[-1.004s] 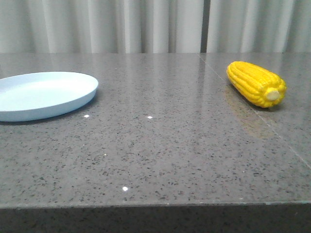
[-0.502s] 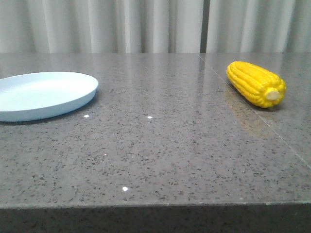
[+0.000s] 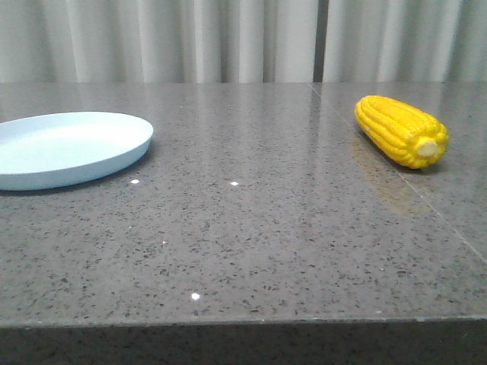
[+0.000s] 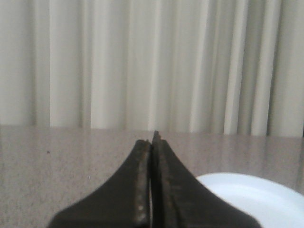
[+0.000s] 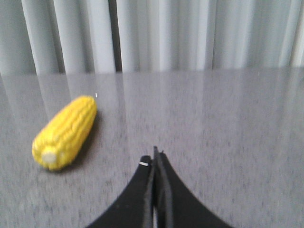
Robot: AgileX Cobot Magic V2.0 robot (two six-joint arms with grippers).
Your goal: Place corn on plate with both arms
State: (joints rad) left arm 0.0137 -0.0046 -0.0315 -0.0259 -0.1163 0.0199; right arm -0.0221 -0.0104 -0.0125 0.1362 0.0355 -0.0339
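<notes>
Yellow corn [image 5: 65, 132] lies apart from closed right pincer [image 5: 155, 159].

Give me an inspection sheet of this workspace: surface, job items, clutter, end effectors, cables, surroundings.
Surface: grey speckled stone table, glossy, a seam running past the corn.
Job items: corn lying on the table at right, pale stub end toward the camera; plate at left, nothing on it.
Clutter: nothing seen.
End effectors: left end effector shut, holding nothing, near the plate; right end effector shut, holding nothing, apart from the corn.
Cables: nothing seen.
Surroundings: pale pleated curtain behind the table.
</notes>
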